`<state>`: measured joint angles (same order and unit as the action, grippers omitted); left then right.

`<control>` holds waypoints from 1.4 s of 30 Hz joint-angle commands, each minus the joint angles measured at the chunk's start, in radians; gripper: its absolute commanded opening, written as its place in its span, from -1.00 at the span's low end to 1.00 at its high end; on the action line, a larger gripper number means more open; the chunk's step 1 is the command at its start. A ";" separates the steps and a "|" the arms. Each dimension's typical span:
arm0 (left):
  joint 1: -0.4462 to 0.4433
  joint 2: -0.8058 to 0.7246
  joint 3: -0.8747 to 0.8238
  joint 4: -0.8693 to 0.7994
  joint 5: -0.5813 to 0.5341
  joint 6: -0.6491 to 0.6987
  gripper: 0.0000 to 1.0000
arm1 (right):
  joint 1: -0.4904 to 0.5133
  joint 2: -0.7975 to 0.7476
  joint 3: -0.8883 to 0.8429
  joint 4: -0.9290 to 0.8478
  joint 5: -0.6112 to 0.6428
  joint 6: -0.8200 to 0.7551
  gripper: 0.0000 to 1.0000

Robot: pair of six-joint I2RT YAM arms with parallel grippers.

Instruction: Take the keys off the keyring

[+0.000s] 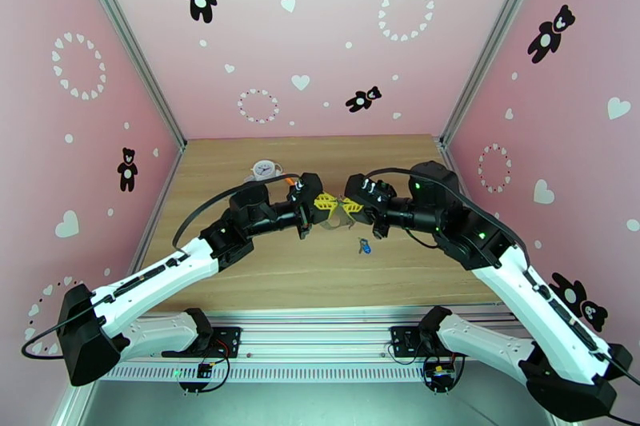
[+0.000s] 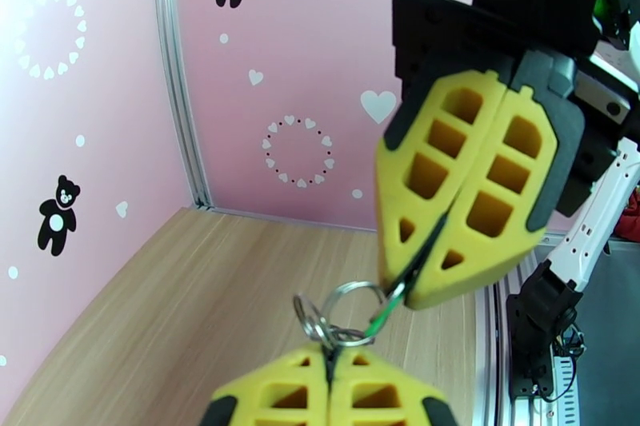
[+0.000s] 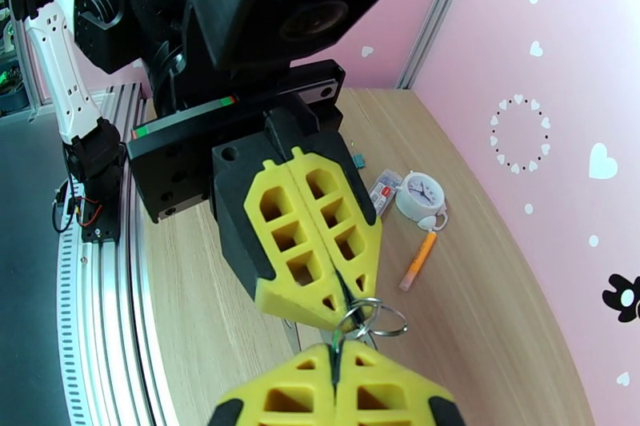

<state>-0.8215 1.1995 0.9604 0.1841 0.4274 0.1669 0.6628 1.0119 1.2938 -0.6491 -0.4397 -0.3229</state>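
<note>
The keyring [image 2: 340, 316], a bunch of silvery rings, is being pinched at the left jaws' tips. The green-tagged key [image 2: 390, 306] is sitting clamped in the right jaws, and the blue-tagged key [image 1: 365, 245] is lying on the surface near them.

White shells, black joints and black cables [image 1: 210, 205] on left arm [image 1: 160, 280] and right arm [image 1: 512, 284]. Yellow cut-out fingers [image 2: 436, 172] on left gripper [image 3: 344, 317] and right gripper [image 2: 405, 298].

Thin silver split rings [image 2: 318, 325]: glossy bare metal is noted. Slim green key tag [image 2: 384, 312]: smooth plastic is suggested. Yellow latticed gripper fingers [image 2: 392, 204]: matt, grainy plastic is seen. Pale tabletop [image 1: 264, 276]: smooth wood grain is recorded.
</note>
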 commanded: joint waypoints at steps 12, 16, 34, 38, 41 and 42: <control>0.022 -0.009 0.022 0.035 -0.140 0.100 -0.94 | -0.047 0.079 0.118 -0.067 -0.172 0.242 -0.43; 0.023 -0.008 0.024 0.029 -0.141 0.114 -0.94 | -0.065 0.098 0.163 -0.061 -0.168 0.301 -0.25; 0.015 0.002 0.044 0.005 -0.150 0.137 -0.92 | -0.077 0.239 0.240 -0.089 -0.130 0.443 -0.36; 0.013 0.007 0.049 -0.004 -0.151 0.142 -0.92 | -0.074 0.252 0.244 -0.096 -0.123 0.438 -0.40; 0.013 0.011 0.053 -0.005 -0.147 0.143 -0.92 | -0.074 0.269 0.252 -0.101 -0.119 0.434 -0.45; 0.013 0.011 0.054 -0.005 -0.146 0.142 -0.92 | -0.074 0.272 0.256 -0.104 -0.111 0.435 -0.45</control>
<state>-0.8021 1.2026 0.9764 0.1703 0.2974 0.2932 0.5835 1.2682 1.5108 -0.7322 -0.5671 0.1120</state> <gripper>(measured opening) 0.057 0.276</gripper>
